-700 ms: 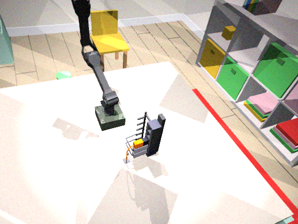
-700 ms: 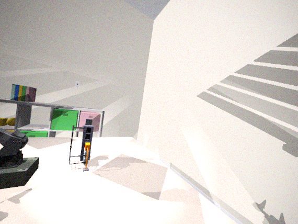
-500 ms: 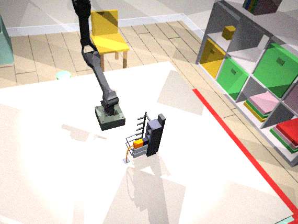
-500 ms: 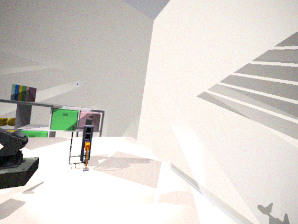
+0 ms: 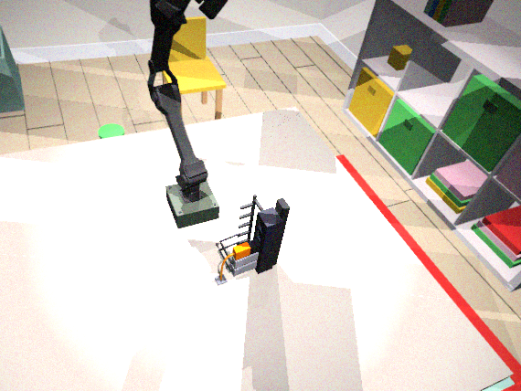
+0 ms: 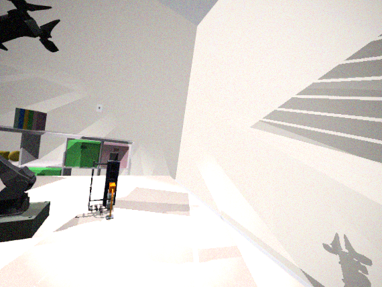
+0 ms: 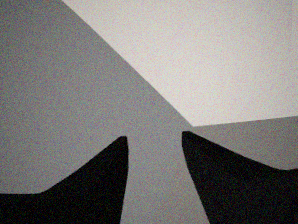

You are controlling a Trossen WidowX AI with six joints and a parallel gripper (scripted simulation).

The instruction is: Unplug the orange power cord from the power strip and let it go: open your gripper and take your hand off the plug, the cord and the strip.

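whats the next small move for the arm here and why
Probably swing the gripper down toward the orange plug. The plug still sits in the power strip on the table, while the gripper hangs high above, far from it, its fingers around nothing but bare wall.

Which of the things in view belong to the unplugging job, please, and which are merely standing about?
Job: orange plug, orange cord, power strip, gripper, raised far from them.
Bystanders: yellow chair, shelf unit, green disc.
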